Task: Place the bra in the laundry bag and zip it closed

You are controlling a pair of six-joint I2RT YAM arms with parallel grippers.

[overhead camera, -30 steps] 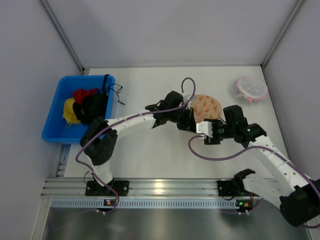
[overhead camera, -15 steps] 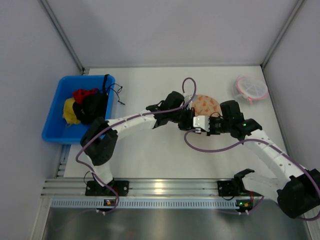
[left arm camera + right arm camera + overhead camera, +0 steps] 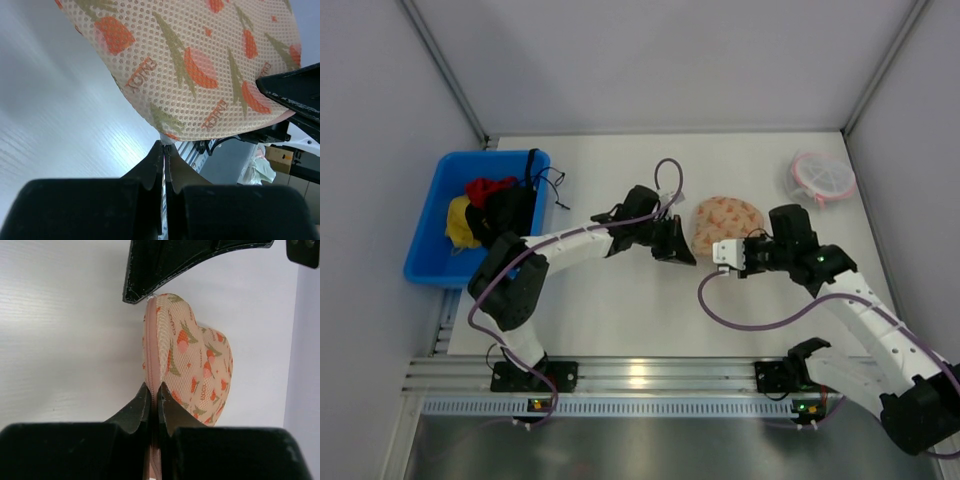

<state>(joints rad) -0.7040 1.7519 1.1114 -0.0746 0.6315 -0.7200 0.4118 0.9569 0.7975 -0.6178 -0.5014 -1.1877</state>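
Note:
The laundry bag point(image 3: 728, 220), cream-peach mesh with orange prints and a pink zipper edge, sits mid-table between both arms. My left gripper point(image 3: 686, 256) is at its left end, shut on a small tab at the bag's edge point(image 3: 167, 136). In the left wrist view the bag point(image 3: 190, 65) fills the top. My right gripper point(image 3: 736, 247) is shut on the pink zipper seam point(image 3: 151, 355) at the bag's near edge. In the right wrist view the bag point(image 3: 197, 365) runs away from my right gripper point(image 3: 154, 390) toward the left fingers point(image 3: 165, 265). The bra is out of view.
A blue bin point(image 3: 430, 235) with red, yellow and black clothes stands at the left edge. A round pink-rimmed mesh item point(image 3: 820, 178) lies at the back right. Grey walls close in the table on three sides. Purple cables loop off both arms.
The right gripper has closed on the bag's zipper edge. The left gripper, still shut, has drawn back to the left, uncovering most of the bag.

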